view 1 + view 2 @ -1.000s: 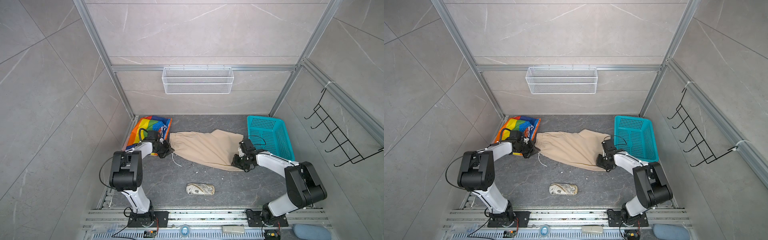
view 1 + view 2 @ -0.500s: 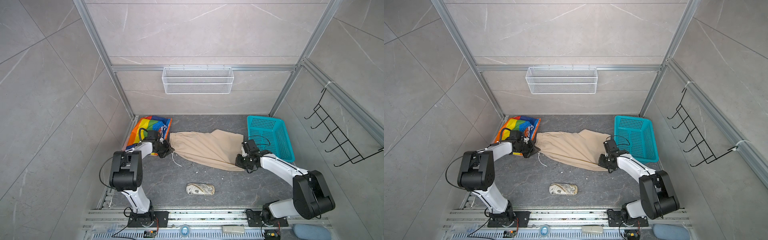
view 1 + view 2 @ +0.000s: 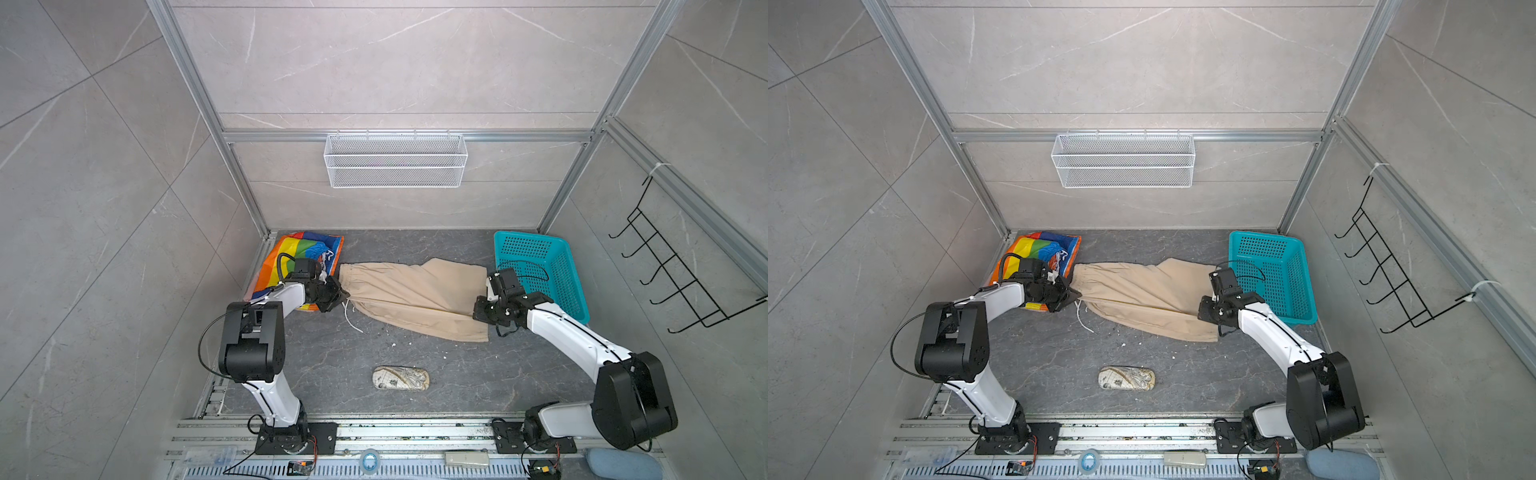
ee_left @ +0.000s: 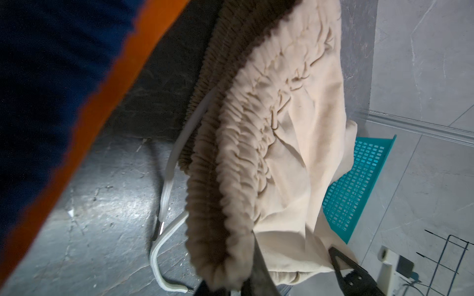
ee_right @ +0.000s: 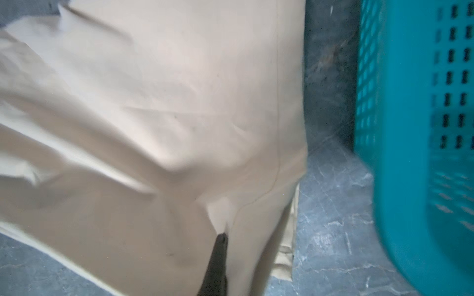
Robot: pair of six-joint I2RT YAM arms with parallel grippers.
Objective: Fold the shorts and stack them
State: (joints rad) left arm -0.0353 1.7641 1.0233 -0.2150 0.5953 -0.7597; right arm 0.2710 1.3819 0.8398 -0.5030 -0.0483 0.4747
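Note:
The beige shorts (image 3: 411, 293) (image 3: 1142, 293) lie spread across the middle of the dark floor, gathered waistband to the left and legs to the right. My left gripper (image 3: 338, 294) (image 4: 230, 282) is shut on the waistband, which bunches between its fingers in the left wrist view. The white drawstring (image 3: 352, 319) trails on the floor below it. My right gripper (image 3: 478, 309) (image 5: 225, 238) is shut on the hem of a leg, beside the basket. Rainbow-striped shorts (image 3: 301, 249) lie in the back left corner, partly under the left arm.
A teal perforated basket (image 3: 544, 270) stands at the back right, close to my right gripper. A small patterned pouch (image 3: 401, 378) lies near the front. A white wire basket (image 3: 395, 160) hangs on the back wall and a black hook rack (image 3: 673, 270) on the right wall.
My right gripper has shut on the leg hem of the beige shorts, and the right arm's elbow has swung outward and toward the front. The left arm has hardly moved.

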